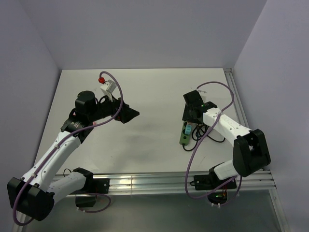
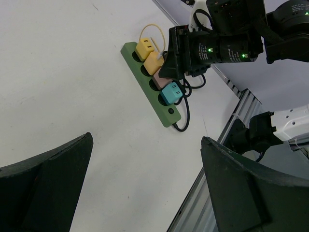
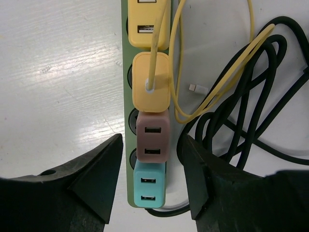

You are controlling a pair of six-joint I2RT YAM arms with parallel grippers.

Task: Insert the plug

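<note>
A green power strip (image 1: 184,138) lies on the white table right of centre. It carries two yellow plugs (image 3: 150,79), a pink plug (image 3: 153,135) and a teal plug (image 3: 148,186) in a row. My right gripper (image 3: 152,145) hovers over the strip, open, with one finger on each side of the pink and teal plugs and touching neither. In the top view it (image 1: 191,115) hides the far part of the strip. My left gripper (image 1: 129,115) is open and empty above bare table to the left, apart from the strip (image 2: 145,77).
A yellow cable (image 3: 193,96) and coiled black cables (image 3: 246,96) lie right of the strip, with a loose white connector (image 3: 198,88) between them. An aluminium rail (image 1: 145,181) runs along the near edge and another rail (image 1: 235,96) along the right edge. Walls close in the back and sides.
</note>
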